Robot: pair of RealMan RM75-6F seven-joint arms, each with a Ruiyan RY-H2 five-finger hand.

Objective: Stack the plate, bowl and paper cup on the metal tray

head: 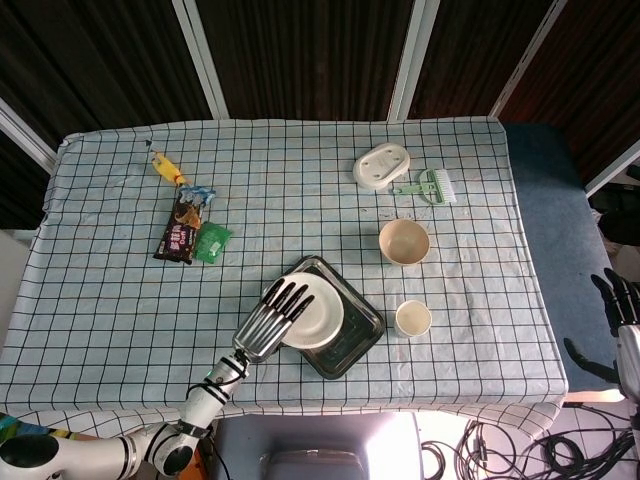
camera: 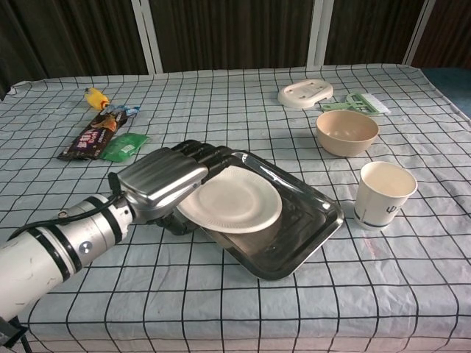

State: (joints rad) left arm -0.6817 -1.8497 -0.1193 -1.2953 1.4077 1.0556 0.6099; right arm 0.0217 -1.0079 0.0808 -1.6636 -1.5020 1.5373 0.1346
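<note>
At the lower left of the chest view, the robot's left hand (camera: pixel 163 179) lies flat over the near-left edge of the white plate (camera: pixel 234 200), fingers extended and close together across the rim; whether it grips the plate from beneath cannot be told. The plate sits in the metal tray (camera: pixel 309 220), overhanging the tray's left side, near the frame's centre. The right hand (head: pixel 622 312) shows only at the far right edge of the head view, off the table, fingers spread and holding nothing. To the right of the tray stands the paper cup (camera: pixel 383 193), upright and apart from it. Beyond the cup, toward the upper right, rests the tan bowl (camera: pixel 346 132), empty. Farther back lie a white oval lid (camera: pixel 305 93) and a green brush (camera: pixel 358 104). At the upper left of the checked tablecloth (camera: pixel 221 309) are a dark snack bar (camera: pixel 86 139), a green packet (camera: pixel 124 146) and a small yellow item (camera: pixel 96 97).
</note>
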